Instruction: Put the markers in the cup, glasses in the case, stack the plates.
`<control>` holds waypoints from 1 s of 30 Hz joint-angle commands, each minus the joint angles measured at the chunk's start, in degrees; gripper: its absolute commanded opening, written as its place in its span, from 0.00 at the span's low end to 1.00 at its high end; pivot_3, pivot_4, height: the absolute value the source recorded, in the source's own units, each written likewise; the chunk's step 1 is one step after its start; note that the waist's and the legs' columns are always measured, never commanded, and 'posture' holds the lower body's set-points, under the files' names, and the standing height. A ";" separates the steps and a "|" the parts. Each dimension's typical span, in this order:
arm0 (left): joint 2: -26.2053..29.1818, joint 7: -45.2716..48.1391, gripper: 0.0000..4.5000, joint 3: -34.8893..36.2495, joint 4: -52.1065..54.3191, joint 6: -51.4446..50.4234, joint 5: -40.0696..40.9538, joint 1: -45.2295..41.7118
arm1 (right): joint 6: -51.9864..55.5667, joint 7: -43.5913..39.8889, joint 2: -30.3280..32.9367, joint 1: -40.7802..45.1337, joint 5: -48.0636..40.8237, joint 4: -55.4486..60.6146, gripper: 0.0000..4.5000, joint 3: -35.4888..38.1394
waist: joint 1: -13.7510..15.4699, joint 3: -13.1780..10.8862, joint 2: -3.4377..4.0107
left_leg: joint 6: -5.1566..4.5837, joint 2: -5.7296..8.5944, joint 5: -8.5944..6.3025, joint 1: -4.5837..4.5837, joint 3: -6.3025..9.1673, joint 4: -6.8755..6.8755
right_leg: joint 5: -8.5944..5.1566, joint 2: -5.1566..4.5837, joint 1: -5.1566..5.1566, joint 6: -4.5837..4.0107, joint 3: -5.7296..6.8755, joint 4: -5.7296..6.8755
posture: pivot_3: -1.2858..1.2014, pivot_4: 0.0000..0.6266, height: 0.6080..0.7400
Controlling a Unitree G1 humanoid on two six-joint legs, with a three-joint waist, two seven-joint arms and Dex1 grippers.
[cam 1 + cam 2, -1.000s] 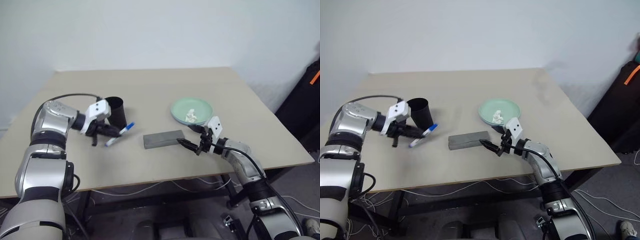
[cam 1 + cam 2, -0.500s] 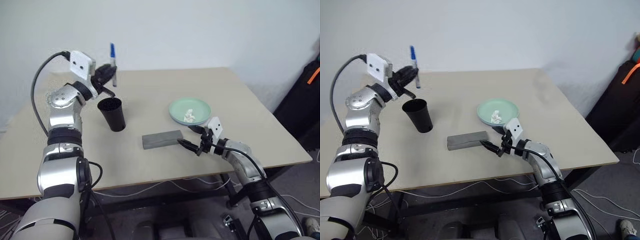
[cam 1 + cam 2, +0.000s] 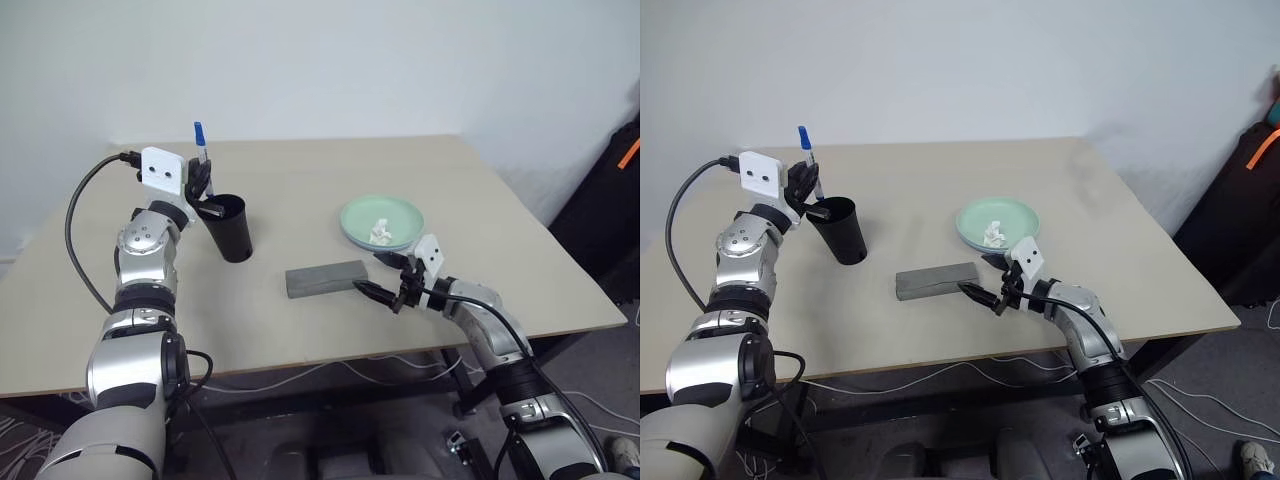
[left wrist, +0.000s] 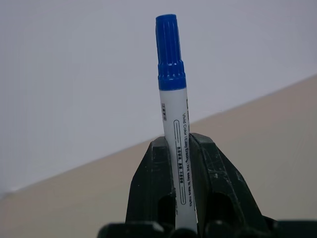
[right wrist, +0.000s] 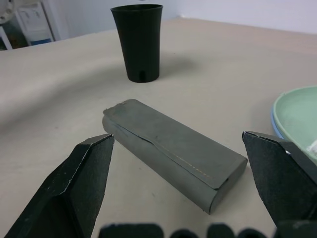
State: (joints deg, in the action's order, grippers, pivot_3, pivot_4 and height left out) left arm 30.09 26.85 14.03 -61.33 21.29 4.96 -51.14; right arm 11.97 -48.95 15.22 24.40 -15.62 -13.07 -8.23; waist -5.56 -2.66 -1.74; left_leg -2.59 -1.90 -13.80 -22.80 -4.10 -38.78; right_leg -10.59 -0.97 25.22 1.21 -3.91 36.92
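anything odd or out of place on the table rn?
One thing: a small white lumpy object sits on the mint green plate, which already rests on the light blue plate. The case is shut and the cup stands upright. Nothing spilled or damaged.

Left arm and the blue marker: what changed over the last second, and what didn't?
The left claw, shut on the blue marker, carried it up from low beside the cup, swinging it upright, then down just over the rim. The right claw, the case and the plates stayed put.
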 commanded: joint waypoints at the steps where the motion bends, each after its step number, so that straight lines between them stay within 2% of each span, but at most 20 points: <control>1: 0.06 0.33 0.02 1.09 0.42 0.54 1.82 -0.32 | -0.41 -0.41 -0.01 1.66 -0.54 2.02 1.00 0.69 | 0.00 0.00 0.00 | 0.00 0.00 0.00 0.00 0.00 0.00 | 0.00 0.00 0.00 0.00 0.00 0.00 | 0.52 0.00 1.00; 15: -2.28 2.06 0.02 1.52 4.60 -3.47 5.34 3.28 | -0.78 -0.42 -0.21 1.39 -0.43 1.89 1.00 0.71 | 0.01 0.00 0.00 | 0.02 0.00 -0.01 0.00 0.01 0.00 | 0.00 0.00 0.00 0.00 0.01 -0.01 | 0.52 0.00 1.00; 17: -2.73 2.18 0.19 1.64 5.28 -3.96 5.91 3.70 | -0.85 -0.47 -0.25 1.54 -0.41 1.75 1.00 0.71 | 0.00 0.00 0.00 | 0.02 0.00 -0.01 0.00 0.01 0.00 | 0.00 0.00 -0.01 0.00 0.01 -0.01 | 0.52 0.00 1.00; 18: -2.94 2.10 0.24 1.58 5.66 -4.08 6.00 3.90 | -0.87 -0.49 -0.27 1.59 -0.40 1.71 1.00 0.70 | 0.00 0.00 0.00 | 0.04 0.00 -0.02 0.00 0.01 0.00 | 0.00 0.00 -0.01 0.00 0.01 -0.01 | 0.52 0.00 1.00; 24: -3.60 1.91 0.69 1.77 7.17 -4.44 6.54 4.54 | -0.80 -0.51 -0.27 1.57 -0.41 1.87 1.00 0.68 | 0.00 0.00 0.00 | 0.04 0.00 -0.02 0.00 0.01 0.00 | 0.00 0.01 -0.01 -0.01 0.01 -0.01 | 0.52 0.00 1.00; 30: -3.99 1.84 0.69 2.24 8.71 -4.66 7.53 5.04 | -0.43 -0.38 -0.06 1.18 -0.56 2.65 1.00 0.81 | -0.01 0.00 0.00 | 0.06 0.00 -0.03 0.01 0.01 0.00 | 0.00 0.01 -0.01 -0.01 0.01 -0.02 | 0.52 0.00 1.00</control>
State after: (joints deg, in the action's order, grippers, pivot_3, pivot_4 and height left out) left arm 26.02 28.87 15.16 -56.00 16.29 11.27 -45.54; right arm 11.99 -48.97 14.89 24.40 -15.60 -13.03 -8.23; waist -5.57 -2.66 -1.74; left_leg -2.54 -1.89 -13.83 -22.80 -4.09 -38.77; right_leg -10.59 -0.96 25.21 1.20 -3.91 36.91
